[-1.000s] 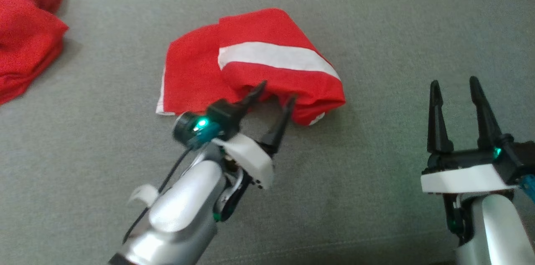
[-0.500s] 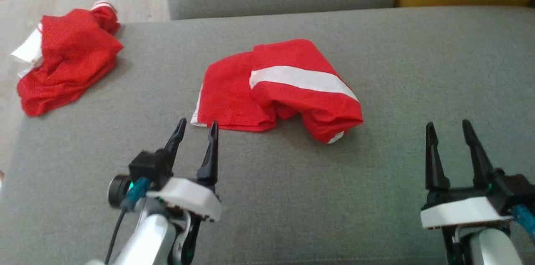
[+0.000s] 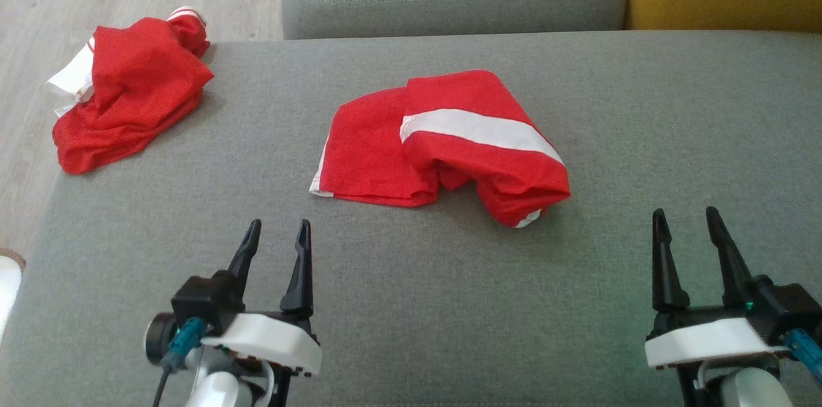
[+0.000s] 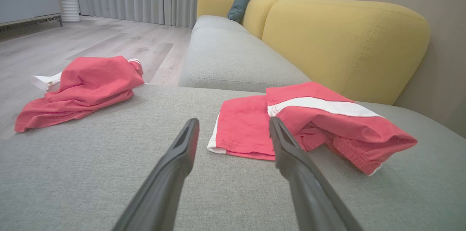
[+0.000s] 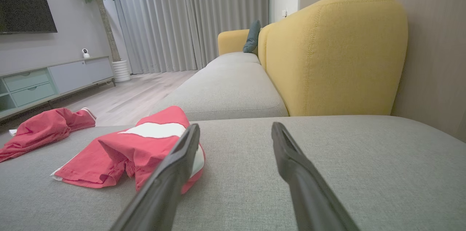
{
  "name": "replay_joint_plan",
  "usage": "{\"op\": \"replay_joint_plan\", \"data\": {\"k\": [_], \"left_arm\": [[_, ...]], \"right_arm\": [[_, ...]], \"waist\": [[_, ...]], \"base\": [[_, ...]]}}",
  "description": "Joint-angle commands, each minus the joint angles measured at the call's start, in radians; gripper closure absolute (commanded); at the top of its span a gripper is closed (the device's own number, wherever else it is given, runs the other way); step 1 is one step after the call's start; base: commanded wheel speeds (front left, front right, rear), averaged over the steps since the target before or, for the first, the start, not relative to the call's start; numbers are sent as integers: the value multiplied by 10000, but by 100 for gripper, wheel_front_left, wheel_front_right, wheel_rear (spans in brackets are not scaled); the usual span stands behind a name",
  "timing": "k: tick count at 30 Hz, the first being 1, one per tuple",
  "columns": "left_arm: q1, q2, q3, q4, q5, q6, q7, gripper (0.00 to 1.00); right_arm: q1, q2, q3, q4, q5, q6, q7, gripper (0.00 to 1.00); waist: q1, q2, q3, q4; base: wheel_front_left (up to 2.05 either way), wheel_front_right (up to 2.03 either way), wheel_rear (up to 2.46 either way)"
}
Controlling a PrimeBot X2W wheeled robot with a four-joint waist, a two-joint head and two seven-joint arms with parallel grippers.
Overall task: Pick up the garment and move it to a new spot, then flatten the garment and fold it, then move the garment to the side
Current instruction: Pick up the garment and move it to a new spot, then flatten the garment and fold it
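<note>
Grey sofa cushion point(image 3: 642, 137) carries the folded red garment point(image 3: 379, 150) at its middle, well apart from a second red heap point(image 3: 128, 92) at the left edge. Soft, light and limp, it would likely sag open if lifted by one layer; pinching all layers at the near edge looks safest. Left gripper point(image 3: 280, 224) and right gripper point(image 3: 684, 211) hold their fingers spread, empty. A second ago the left fingers touched the garment's near edge; now they sit clear.
</note>
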Motion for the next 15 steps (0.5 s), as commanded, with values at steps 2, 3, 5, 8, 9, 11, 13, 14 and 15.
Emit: {"op": "replay_joint_plan", "data": {"k": [2,3,5,8,9,11,13,14,15], "left_arm": [[-306,-52,543,-352,151,-94,-122,0],[-296,-73,591,-333,183,-122,-122,0],[-279,-116,682,-281,229,-162,-122,0],[-266,-174,782,-215,304,-222,-122,0],[-263,-191,806,-198,326,-246,-122,0],[-259,-222,846,-168,377,-288,-122,0],[-259,-236,864,-159,402,-308,-122,0],[-257,-249,878,-150,431,-326,-122,0],[-254,-261,891,-137,456,-344,-122,0]], "right_arm": [[-133,-52,265,-247,88,75,-65,0],[-141,-52,275,-231,92,75,-65,0],[-157,-52,293,-196,101,75,-65,0],[-178,-52,304,-162,94,75,-65,0],[-185,-52,300,-156,89,75,-65,0],[-194,-52,287,-149,76,75,-65,0],[-197,-52,283,-147,69,75,-65,0],[-200,-52,280,-146,64,75,-65,0],[-202,-52,279,-146,60,75,-65,0]], "waist": [[0,0,18,21],[0,0,25,26],[0,0,39,32],[0,0,52,25],[0,0,53,22],[0,0,57,12],[0,0,61,7],[0,0,65,2],[0,0,69,-2]], "base": [[0,0,0],[0,0,0],[0,0,0],[0,0,0],[0,0,0],[0,0,0],[0,0,0],[0,0,0],[0,0,0]]}}
